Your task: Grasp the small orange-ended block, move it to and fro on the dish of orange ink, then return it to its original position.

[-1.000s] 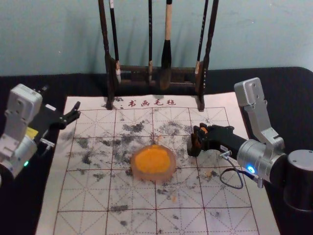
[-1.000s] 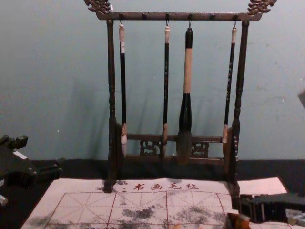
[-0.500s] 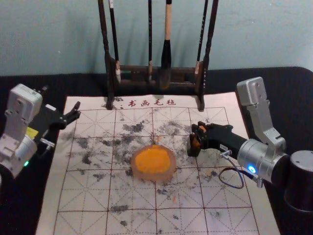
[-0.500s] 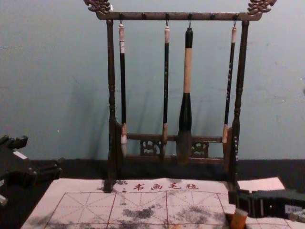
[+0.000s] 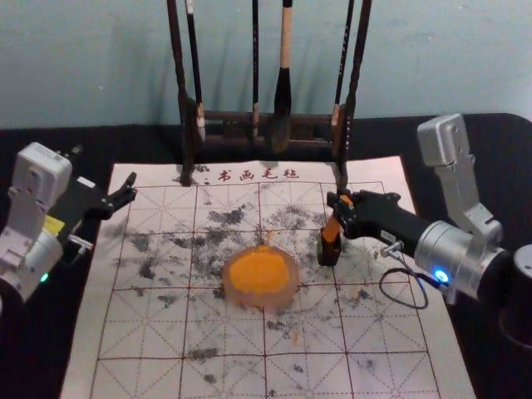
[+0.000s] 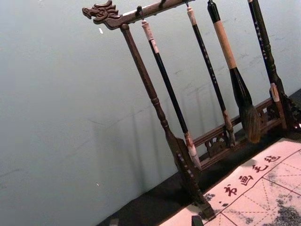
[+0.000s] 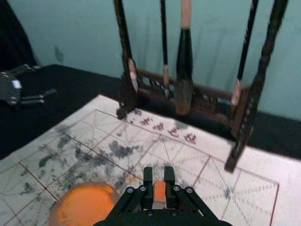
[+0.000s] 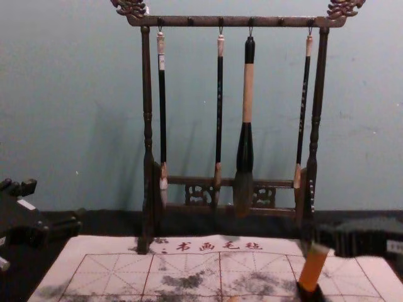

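- The right gripper point(image 7: 159, 181), to the right of the dish, has its fingers drawn in on the small orange-ended block point(image 7: 160, 193), one on each side, with only the block's width between them.
- The block leans, its upper end tipping right. Its lower end meets a small dark box point(image 5: 328, 253) on the mat point(image 5: 125, 366); whether it is inside or resting on the rim, I cannot tell.
- The box probably serves as the block's stand, keeping it upright and within reach. The high grip seems chosen to leave the lower end free for the ink.
- The dish of orange ink point(image 5: 260, 278) sits left of the box and slightly nearer, so the carry should be short.
- The left gripper point(image 6: 155, 221) waits at the far left, its fingers spread wide and holding nothing; this looks like one-armed work.
- Behind, a brush rack point(image 8: 148, 119) stands at the mat's far edge on the dark surface point(image 5: 499, 166), its hanging brushes well away from the ink.
- My judgement is that the block is being drawn out, early in the task. It next needs to rise straight until clear, then travel left and down to the ink.
- Moving sideways too soon could drag or topple the box, and the lean could make the block twist in the grip.
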You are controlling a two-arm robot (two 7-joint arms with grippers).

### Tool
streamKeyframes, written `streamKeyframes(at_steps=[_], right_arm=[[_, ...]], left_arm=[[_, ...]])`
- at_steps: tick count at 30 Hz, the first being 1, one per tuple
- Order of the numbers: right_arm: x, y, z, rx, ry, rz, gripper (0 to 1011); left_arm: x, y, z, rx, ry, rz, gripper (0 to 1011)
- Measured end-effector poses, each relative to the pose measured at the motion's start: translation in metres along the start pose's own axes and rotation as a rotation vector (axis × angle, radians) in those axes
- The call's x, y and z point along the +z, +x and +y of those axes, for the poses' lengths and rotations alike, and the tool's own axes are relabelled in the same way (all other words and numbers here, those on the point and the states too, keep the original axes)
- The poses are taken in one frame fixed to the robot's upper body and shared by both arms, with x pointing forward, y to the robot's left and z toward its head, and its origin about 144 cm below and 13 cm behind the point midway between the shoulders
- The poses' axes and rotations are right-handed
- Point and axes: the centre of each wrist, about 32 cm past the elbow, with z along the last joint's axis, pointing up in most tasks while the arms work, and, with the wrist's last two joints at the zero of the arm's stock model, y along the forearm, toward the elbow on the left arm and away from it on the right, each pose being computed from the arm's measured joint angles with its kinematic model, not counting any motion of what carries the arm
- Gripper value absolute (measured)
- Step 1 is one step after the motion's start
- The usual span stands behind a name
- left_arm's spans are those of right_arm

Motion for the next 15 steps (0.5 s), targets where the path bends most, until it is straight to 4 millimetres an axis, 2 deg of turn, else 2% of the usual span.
streamKeyframes(at_steps=[8,15], right_arm=[[0.012,0.013,-0.003,0.073,0.095,-0.077,145],[0.014,0.025,0.009,0.220,0.162,-0.213,145]], left_arm=[[0.000,0.000,0.000,0.000,0.000,0.000,1001],[0.000,0.000,0.000,0.000,0.000,0.000,1001]])
